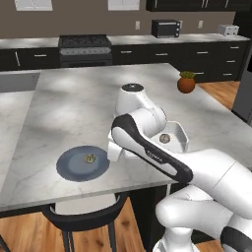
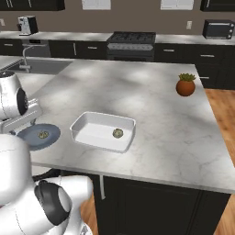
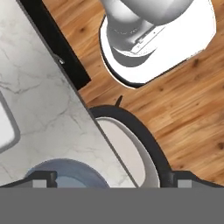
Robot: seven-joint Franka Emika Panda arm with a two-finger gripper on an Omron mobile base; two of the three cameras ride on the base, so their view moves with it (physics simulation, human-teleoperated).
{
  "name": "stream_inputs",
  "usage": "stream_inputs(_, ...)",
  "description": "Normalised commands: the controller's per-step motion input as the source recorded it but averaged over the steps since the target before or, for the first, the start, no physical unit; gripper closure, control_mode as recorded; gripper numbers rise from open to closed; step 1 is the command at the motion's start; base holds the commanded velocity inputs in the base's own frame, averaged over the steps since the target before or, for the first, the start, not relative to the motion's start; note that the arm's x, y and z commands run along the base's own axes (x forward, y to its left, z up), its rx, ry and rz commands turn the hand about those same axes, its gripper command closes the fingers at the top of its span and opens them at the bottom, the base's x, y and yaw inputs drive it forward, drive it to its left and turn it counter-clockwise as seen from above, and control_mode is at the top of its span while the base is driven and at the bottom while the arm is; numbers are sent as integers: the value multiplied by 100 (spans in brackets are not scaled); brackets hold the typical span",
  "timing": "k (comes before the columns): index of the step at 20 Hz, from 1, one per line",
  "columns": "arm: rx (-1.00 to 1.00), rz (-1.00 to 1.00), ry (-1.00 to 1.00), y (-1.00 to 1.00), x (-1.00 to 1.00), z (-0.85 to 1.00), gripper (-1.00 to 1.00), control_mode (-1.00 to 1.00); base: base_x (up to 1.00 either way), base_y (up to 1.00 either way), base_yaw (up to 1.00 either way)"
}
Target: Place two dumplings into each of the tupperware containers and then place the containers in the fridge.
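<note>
Soft, even light fills the rendered kitchen, leaving broad pale patches and faint grey mottling across the marble island counter (image 1: 74,103) and only a weak shadow under the terracotta plant pot (image 2: 185,87). The white robot arm (image 1: 147,133) shows gentle shading without hard glare. All three pictures are low in resolution and slightly soft, with jagged edges along the wood floor (image 3: 183,109).

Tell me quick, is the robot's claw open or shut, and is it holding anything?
Gripper: open and empty, its two tips spread wide above the blue-grey plate at the counter edge.
</note>
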Motion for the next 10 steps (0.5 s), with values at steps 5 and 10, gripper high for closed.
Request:
stream_inputs(5,0,3,5,36,29,-42,-100,-100,0,0,0)
stream_inputs(10,0,1,0,11,49,-42,-100,-100,0,0,0)
